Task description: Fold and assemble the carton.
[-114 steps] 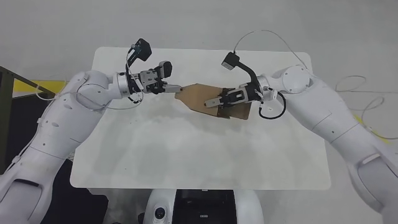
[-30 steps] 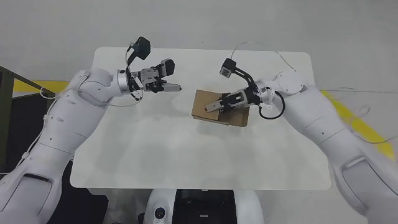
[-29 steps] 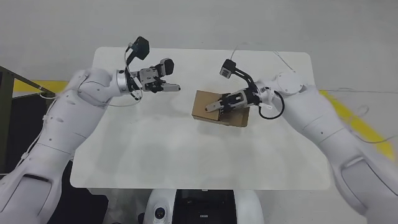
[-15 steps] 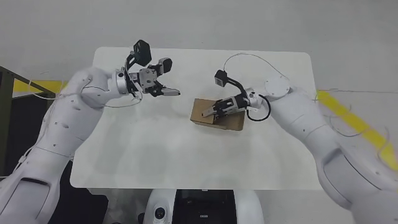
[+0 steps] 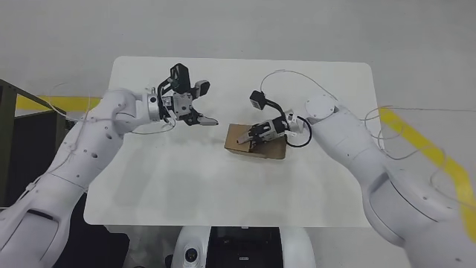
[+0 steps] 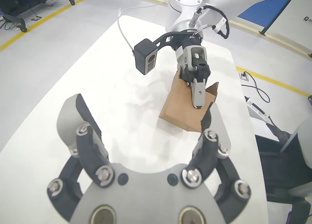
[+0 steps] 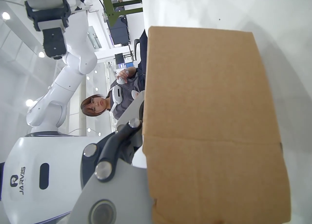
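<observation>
- Right gripper (image 5: pixel 244 138) clamped on the carton (image 5: pixel 260 151): one finger (image 6: pixel 198 95) lies flat along the carton's outer brown face. Its partner is hidden behind the cardboard.
- Brown cardboard carton is held above the white table (image 5: pixel 149 193), partly folded into a low box shape. A flap edge rises just behind the gripping finger, and a crease runs across the panel that faces the right wrist camera.
- Right arm comes in from the carton's right, its wrist low over the cardboard.
- Left gripper (image 6: pixel 146 104) hangs over the table to the carton's left and slightly beyond it, clear of the cardboard. Its two fingers are spread wide with nothing between them, and they point toward the carton.
- Black camera block (image 6: pixel 145 59) sits on a curved bracket off the right wrist, raised above the carton on its far side.
- Bare tabletop runs on beyond the carton to the table's far edge.
</observation>
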`<state>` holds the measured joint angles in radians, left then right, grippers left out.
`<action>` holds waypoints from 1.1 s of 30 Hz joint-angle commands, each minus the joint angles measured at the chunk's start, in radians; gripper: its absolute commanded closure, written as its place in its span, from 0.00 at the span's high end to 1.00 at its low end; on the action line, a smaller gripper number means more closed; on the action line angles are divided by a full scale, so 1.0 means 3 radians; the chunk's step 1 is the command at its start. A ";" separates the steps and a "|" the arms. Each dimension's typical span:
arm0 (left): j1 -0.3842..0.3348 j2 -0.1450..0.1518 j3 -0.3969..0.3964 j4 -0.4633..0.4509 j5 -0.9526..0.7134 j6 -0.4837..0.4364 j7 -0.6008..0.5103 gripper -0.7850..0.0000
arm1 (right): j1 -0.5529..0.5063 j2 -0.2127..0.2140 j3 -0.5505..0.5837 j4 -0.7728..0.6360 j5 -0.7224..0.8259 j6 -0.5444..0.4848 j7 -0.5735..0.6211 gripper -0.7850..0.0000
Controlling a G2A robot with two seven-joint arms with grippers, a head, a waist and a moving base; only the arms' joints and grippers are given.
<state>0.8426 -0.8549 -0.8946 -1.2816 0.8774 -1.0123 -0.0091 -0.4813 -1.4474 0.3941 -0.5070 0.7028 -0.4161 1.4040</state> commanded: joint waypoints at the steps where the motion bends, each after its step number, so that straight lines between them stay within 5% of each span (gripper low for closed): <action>1: -0.0036 0.0017 0.0080 0.0016 0.0080 0.0000 0.0120 1.00 | 0.0003 -0.0028 0.0000 0.0044 -0.0006 0.0012 0.0012 0.19; 3: -0.0067 0.0035 0.0157 0.0027 0.0160 0.0000 0.0236 1.00 | 0.0009 -0.0055 0.0002 0.0092 -0.0012 0.0021 0.0022 0.33; 6: -0.0110 0.0065 0.0274 0.0064 0.0276 0.0000 0.0400 1.00 | 0.0017 -0.0087 0.0013 0.0166 -0.0019 0.0032 0.0032 0.70; 15: -0.0236 0.0155 0.0527 0.0163 0.0575 0.0000 0.0946 1.00 | 0.0021 -0.0073 0.0127 0.0224 0.0002 0.0030 0.0030 0.99; 26: -0.0214 0.0249 0.0632 0.0057 0.1193 0.0000 0.1585 1.00 | -0.0073 0.0171 0.0349 -0.0158 -0.0152 -0.0208 -0.0207 1.00; 33: -0.0051 0.0211 0.0616 0.0033 0.1420 0.0231 0.1928 1.00 | -0.0251 0.0490 0.0632 -0.0740 -0.0284 -0.0308 -0.0307 1.00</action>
<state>0.8207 -0.7892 -0.7114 -1.2725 1.2969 -0.9567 0.5621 -0.5464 -1.3156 0.5687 -0.6991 0.6226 -0.5049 1.3154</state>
